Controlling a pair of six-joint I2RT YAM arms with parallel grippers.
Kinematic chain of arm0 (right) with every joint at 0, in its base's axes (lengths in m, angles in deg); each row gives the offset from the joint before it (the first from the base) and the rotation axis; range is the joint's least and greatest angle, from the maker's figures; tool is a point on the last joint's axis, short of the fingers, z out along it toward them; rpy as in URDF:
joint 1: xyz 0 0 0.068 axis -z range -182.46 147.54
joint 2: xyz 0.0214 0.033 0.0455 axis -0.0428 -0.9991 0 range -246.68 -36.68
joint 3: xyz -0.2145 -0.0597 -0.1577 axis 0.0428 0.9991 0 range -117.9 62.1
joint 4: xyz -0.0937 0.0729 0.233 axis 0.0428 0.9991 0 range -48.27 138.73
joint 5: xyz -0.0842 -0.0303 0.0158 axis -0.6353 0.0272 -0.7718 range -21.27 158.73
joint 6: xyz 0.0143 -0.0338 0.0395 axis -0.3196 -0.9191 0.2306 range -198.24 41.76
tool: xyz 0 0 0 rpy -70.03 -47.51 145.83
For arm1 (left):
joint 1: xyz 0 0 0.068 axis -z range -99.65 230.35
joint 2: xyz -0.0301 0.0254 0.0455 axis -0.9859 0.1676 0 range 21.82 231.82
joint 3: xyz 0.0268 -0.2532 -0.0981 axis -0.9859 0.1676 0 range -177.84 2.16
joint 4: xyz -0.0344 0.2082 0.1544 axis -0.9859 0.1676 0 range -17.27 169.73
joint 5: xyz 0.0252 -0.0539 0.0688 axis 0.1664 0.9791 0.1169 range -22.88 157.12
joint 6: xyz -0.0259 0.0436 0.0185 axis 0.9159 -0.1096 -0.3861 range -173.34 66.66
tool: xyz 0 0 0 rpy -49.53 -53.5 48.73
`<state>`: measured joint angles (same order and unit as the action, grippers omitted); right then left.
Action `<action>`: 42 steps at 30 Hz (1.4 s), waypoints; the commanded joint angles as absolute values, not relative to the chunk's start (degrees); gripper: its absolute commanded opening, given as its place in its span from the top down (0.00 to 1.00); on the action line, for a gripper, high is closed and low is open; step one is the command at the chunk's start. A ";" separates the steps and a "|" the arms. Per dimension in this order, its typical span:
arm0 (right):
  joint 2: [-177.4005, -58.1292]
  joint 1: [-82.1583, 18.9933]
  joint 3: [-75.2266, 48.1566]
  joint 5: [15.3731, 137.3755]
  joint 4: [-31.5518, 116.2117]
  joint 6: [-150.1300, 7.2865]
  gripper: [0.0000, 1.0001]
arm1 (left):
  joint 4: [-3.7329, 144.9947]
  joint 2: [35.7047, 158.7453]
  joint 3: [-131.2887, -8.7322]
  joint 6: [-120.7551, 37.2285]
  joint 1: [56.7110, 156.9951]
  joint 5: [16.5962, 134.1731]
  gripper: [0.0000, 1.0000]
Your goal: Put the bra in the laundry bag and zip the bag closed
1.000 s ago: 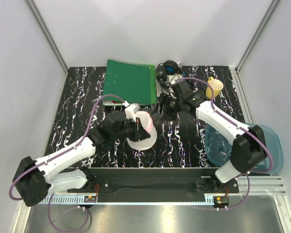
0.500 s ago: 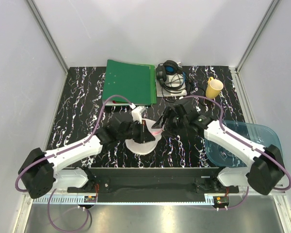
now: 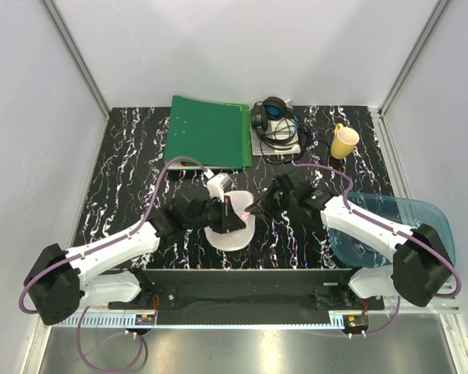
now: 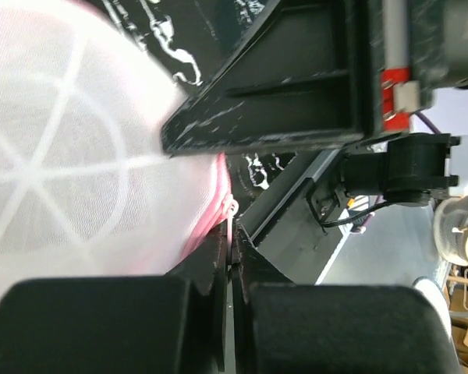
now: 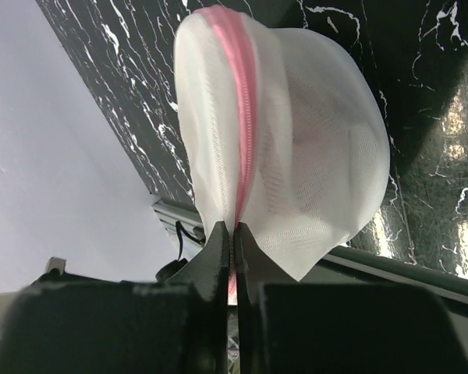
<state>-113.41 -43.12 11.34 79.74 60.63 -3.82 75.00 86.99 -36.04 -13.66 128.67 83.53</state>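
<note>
The laundry bag [image 3: 228, 232], white mesh with a pink zip edge, stands bunched near the table's front middle. My left gripper [image 3: 235, 220] reaches it from the left. In the left wrist view that gripper [image 4: 232, 248] is shut on the thin metal zip pull [image 4: 232, 227] at the bag's [image 4: 70, 171] pink edge. From the right, my right gripper [image 3: 255, 209] meets the same edge. The right wrist view shows it [image 5: 234, 232] shut on the pink zip band [image 5: 244, 117] of the bag [image 5: 312, 148]. The bra is hidden; only a faint pink shade shows through the mesh.
A green folder [image 3: 209, 130] lies at the back left. Black headphones [image 3: 274, 121] sit on a pad beside it, and a yellow mug [image 3: 345, 141] stands further right. A translucent blue tray [image 3: 421, 226] overhangs the table's right edge under my right arm.
My right gripper came down and slightly toward the table's front beside the bag, then shut on its pink edge. The left gripper stayed shut, shifting slightly with the bag.
</note>
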 commanded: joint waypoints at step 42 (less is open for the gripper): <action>-119.21 -45.96 -5.66 78.32 69.51 -31.47 0.26 | 70.89 83.70 -34.85 -7.20 129.48 79.52 1.00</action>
<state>-116.04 -44.06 -2.39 77.84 74.55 -30.27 73.10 85.96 -33.92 -6.80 129.11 81.23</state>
